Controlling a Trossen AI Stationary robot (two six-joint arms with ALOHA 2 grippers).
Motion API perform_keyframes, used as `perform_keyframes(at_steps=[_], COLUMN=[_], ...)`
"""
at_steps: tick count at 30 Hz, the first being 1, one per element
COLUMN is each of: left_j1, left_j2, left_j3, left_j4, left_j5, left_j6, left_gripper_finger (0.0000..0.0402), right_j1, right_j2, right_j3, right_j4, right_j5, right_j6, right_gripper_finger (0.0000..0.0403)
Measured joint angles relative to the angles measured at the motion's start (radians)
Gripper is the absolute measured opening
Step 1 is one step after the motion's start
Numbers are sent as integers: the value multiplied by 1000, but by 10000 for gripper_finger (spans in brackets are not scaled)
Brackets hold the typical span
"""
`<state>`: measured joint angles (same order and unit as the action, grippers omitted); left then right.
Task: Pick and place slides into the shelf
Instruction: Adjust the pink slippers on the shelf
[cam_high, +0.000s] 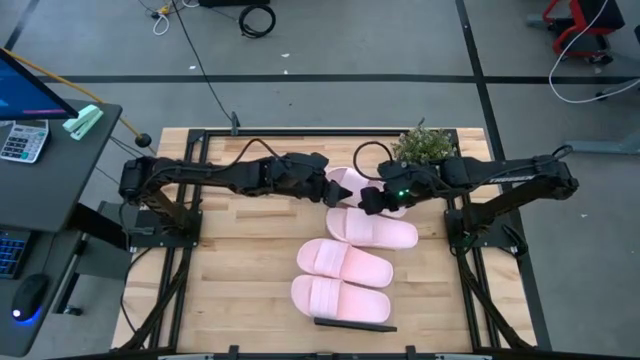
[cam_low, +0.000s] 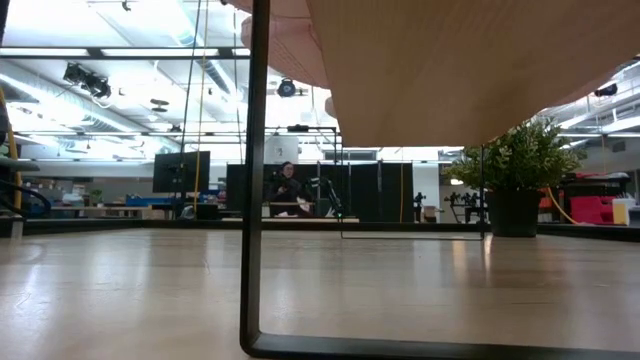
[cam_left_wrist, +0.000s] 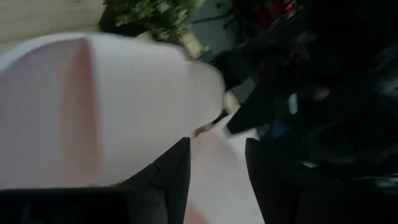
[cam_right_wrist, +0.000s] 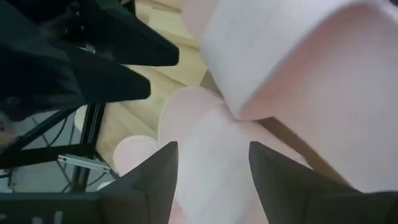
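One slide (cam_high: 345, 184) lying between arms, 12 o'clock on bench (cam_high: 240, 260).
Left gripper (cam_high: 325, 182) jaws part open, empty; right gripper (cam_high: 372, 200) jaws spread astride.

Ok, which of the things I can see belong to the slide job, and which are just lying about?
Job:
- three slides lying in a row
- fourth slide, between the left gripper and right gripper
- shelf

Lying about:
- potted plant
- calculator
- mouse
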<state>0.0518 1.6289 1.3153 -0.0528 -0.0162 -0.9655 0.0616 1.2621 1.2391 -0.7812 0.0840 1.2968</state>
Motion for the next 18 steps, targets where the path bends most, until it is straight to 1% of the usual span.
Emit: perform_keyframes(at_steps=[3, 7, 10, 13, 16, 18], left_j1=[16, 58, 98, 139, 168, 178], left_j2=[-28, -98, -150, -199, -238, -268], left_j3=[-1, 0, 0, 0, -1, -1], left_j4=[-54, -197, -316, -448, -546, -572], left_j5=[-4, -28, -37, -37, -31, -17], left_j6=[52, 127, 197, 245, 292, 326], left_gripper_finger=[160, 160, 160, 160, 156, 150], right_j1=[0, 0, 7, 39, 86, 124], right_j2=[-30, -102, -179, -249, -298, -322], right_j3=[0, 0, 0, 0, 0, 0], right_j4=[-31, -109, -188, -265, -356, -414], right_j5=[36, 88, 144, 199, 239, 268], right_j6=[-9, -6, 26, 64, 104, 122], right_gripper_finger=[203, 203, 203, 203, 203, 203])
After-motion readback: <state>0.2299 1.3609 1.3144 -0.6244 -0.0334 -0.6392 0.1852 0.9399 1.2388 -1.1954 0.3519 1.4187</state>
